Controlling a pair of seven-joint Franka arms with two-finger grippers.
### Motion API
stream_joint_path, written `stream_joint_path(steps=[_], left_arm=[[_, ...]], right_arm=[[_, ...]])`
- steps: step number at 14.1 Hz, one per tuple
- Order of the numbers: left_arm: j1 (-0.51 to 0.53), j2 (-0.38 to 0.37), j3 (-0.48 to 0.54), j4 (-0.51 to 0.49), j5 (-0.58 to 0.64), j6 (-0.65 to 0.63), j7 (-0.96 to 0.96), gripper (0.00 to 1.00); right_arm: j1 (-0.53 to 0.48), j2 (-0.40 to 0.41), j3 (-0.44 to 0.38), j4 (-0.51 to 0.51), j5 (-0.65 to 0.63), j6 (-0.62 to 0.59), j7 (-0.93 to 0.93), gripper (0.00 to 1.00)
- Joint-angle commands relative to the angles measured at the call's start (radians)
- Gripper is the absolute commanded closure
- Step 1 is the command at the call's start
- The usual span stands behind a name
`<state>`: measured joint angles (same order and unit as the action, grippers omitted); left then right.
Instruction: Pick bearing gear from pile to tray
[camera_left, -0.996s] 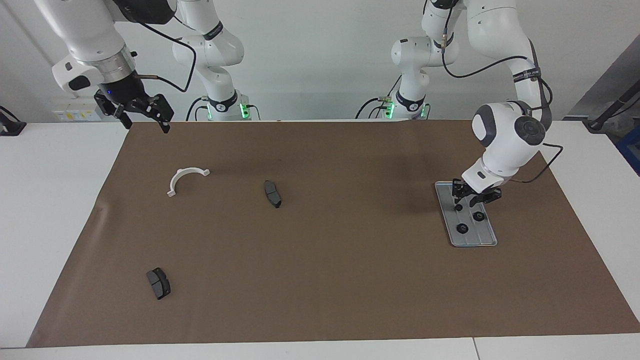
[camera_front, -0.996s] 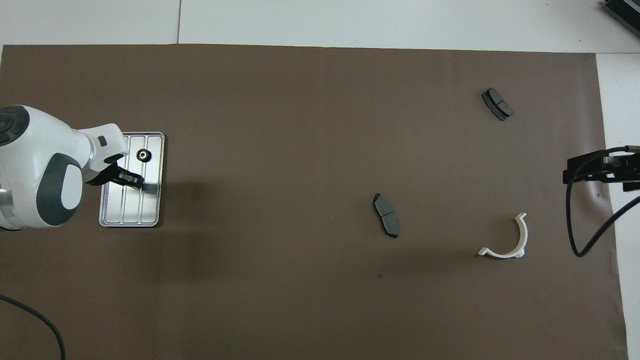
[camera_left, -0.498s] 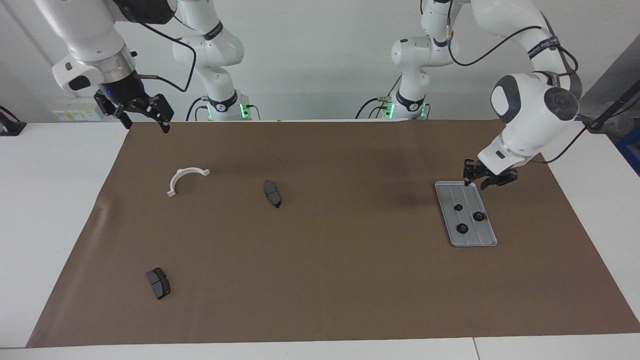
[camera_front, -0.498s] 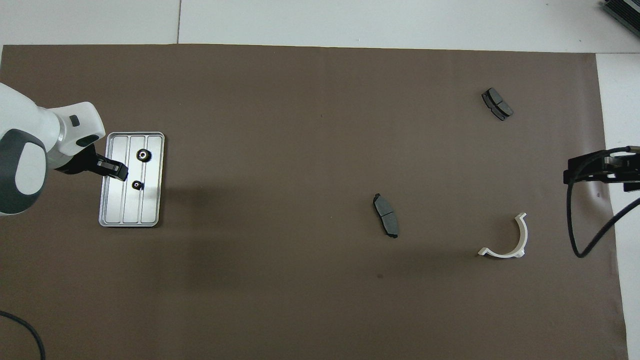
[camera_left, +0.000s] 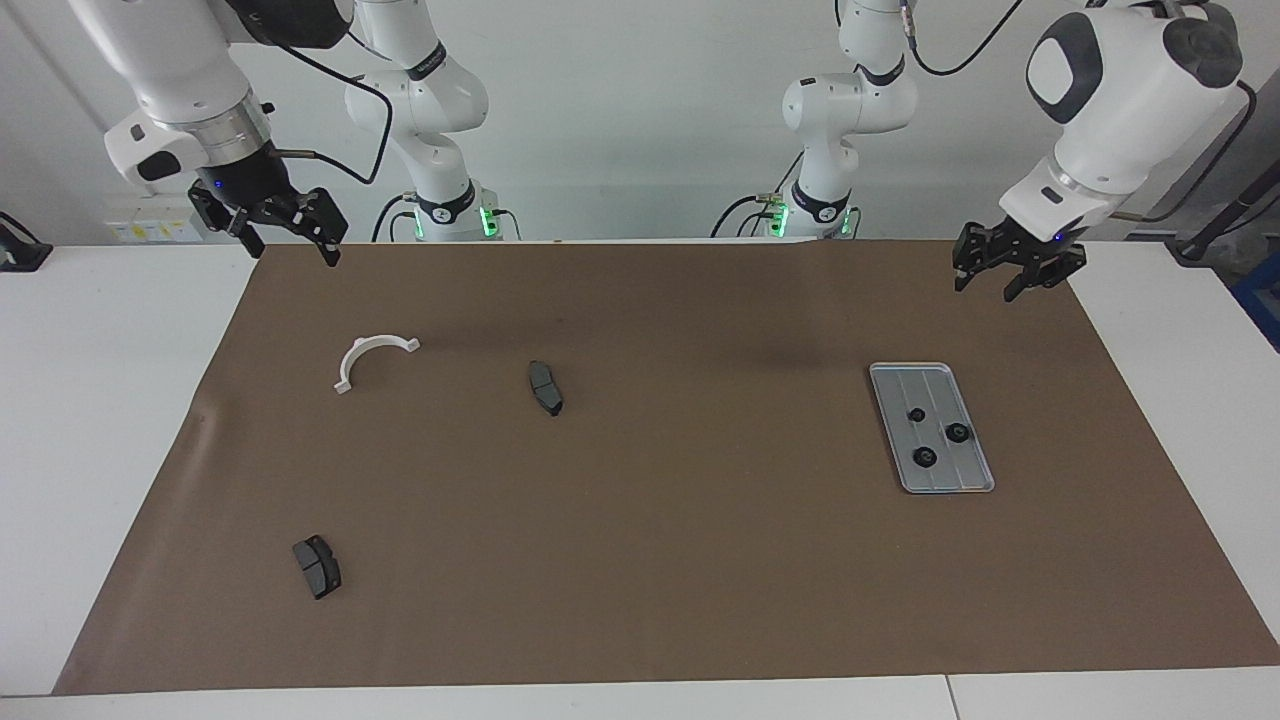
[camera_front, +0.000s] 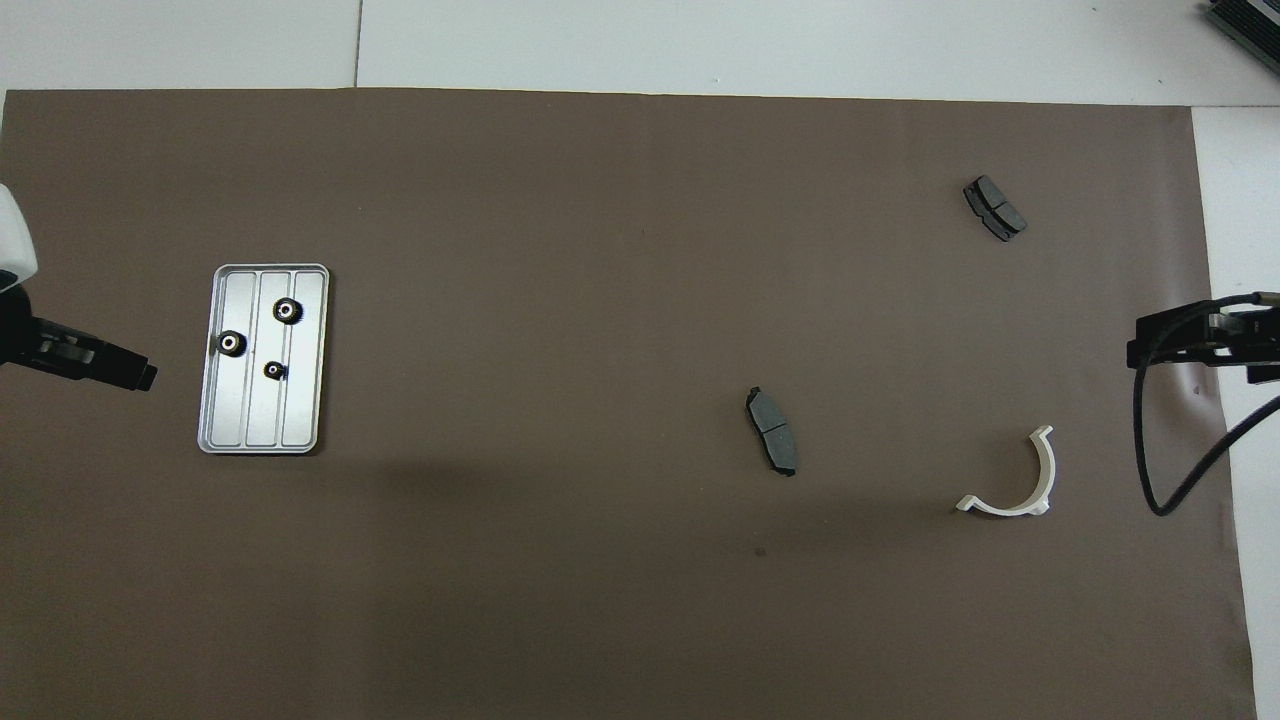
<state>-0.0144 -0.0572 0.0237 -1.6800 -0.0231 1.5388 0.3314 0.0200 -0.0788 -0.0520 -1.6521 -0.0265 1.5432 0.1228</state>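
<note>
Silver-grey ridged metal tray holds three small black round gears. Left tool raised over mat's left end, fingers spread, empty; tray nearest it. Right tool waits, spread.

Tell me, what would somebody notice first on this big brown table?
Probably the shiny silver tray toward the left arm's end, with three little black gears sitting in it. After that, the white curved bracket toward the right arm's end, with two dark grey pads lying apart on the mat.
</note>
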Motion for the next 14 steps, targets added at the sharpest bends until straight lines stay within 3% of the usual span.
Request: stream_joint_path(steps=[1, 6, 14], left_arm=[[0.027, 0.004, -0.004, 0.132, 0.000, -0.126, -0.006, 0.00], [0.036, -0.032, -0.007, 0.123, 0.006, -0.105, -0.008, 0.00], [0.024, -0.041, -0.008, 0.077, 0.006, 0.041, -0.034, 0.00]], right_arm=[[-0.003, -0.015, 0.000, -0.015, 0.014, 0.011, -0.029, 0.00], [-0.003, -0.015, 0.000, -0.014, 0.014, 0.011, -0.029, 0.00], [-0.003, -0.013, 0.000, -0.015, 0.014, 0.011, -0.029, 0.00]])
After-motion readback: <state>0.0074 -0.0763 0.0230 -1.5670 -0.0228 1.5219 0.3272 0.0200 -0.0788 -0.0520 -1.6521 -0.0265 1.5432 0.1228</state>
